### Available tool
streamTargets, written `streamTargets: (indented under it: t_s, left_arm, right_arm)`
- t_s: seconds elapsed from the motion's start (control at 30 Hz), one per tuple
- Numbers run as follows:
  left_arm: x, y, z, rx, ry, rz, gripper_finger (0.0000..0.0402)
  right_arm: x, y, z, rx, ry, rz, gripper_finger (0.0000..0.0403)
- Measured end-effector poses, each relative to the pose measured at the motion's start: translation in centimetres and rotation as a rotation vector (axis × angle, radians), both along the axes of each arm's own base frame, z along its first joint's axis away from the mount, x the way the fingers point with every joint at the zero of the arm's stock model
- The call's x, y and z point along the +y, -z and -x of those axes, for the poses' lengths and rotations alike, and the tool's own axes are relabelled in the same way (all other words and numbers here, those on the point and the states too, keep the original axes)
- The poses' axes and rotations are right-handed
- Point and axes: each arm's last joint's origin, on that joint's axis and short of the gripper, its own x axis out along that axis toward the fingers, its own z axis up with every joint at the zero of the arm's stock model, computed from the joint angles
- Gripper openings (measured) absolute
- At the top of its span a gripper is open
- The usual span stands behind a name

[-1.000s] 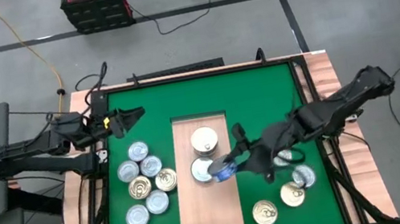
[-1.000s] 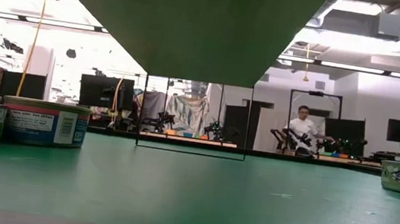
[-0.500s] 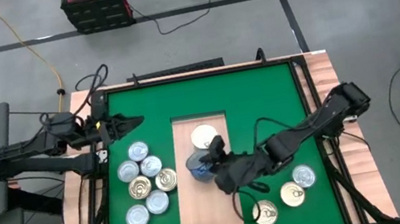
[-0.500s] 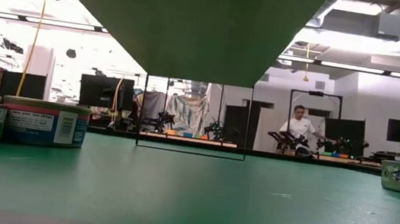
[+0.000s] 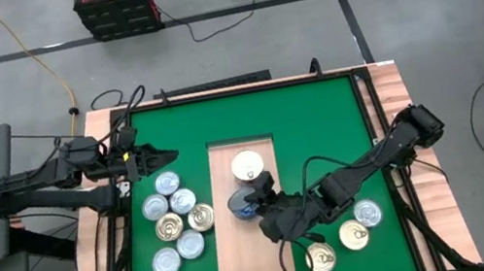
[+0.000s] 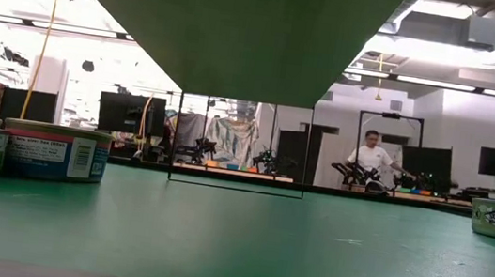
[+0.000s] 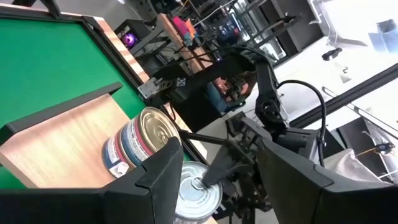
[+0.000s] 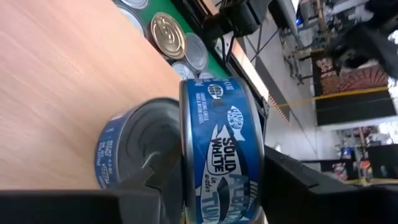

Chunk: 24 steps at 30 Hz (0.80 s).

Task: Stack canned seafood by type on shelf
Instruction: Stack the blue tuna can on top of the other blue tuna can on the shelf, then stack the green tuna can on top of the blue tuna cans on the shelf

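So the right claw (image 5: 254,195) is down over the pale light-brown wooden shelf board (image 5: 244,263) in the middle of the green-matted bench (image 5: 317,113), pinching a blue-labelled round tuna tin (image 8: 214,155) by its top and bottom. In the right wrist view the tin sits between the two dark fingers, right on top of a second blue tin of the same type (image 8: 134,155) that's already on the board. Looks to me like a stack of the blue ones is being built, with a gold-topped tin (image 5: 248,166) standing just beside it on the shelf.

Handling-wise, these are short, stiff metal tins, so they won't crush, but the printed sides are smooth and probably slick, and they're likely dense for their size. I'd keep gripping across the lid and base, not the round wall, though the pull-tab makes the top uneven. The tricky bit is the rims: if the upper tin isn't centred it could slide off or tip when let go.

The left claw (image 5: 166,152) hangs with its fingers spread and holding nothing near the far left of the mat, just beyond the cluster of silver and gold-topped tins (image 5: 175,220) waiting to be sorted. A few more tins (image 5: 352,234) sit near the right arm.
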Motion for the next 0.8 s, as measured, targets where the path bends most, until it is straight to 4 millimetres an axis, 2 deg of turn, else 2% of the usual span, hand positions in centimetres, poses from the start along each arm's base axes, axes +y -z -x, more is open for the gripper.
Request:
streamTargets:
  t_s: [0.2,0.4,0.6,0.8]
  left_arm:
    - [-0.05,0.0,0.0,0.0,0.017,0.002,0.0199]
    - [-0.09,0.0,0.0,-0.001,0.03,0.01,0.0199]
    - [-0.1,0.0,0.0,-0.001,0.034,0.01,0.0199]
    - [-0.22,0.1,0.0,0.01,0.074,0.018,0.0199]
  right_arm:
    - [-0.4,0.41,0.05,0.031,0.013,-0.159,0.0205]
    - [-0.23,0.39,0.17,0.033,0.016,-0.286,0.0242]
    - [-0.25,0.66,0.37,0.068,0.021,-0.31,0.0283]
    - [-0.6,-0.31,0.76,0.04,0.027,-0.322,0.0291]
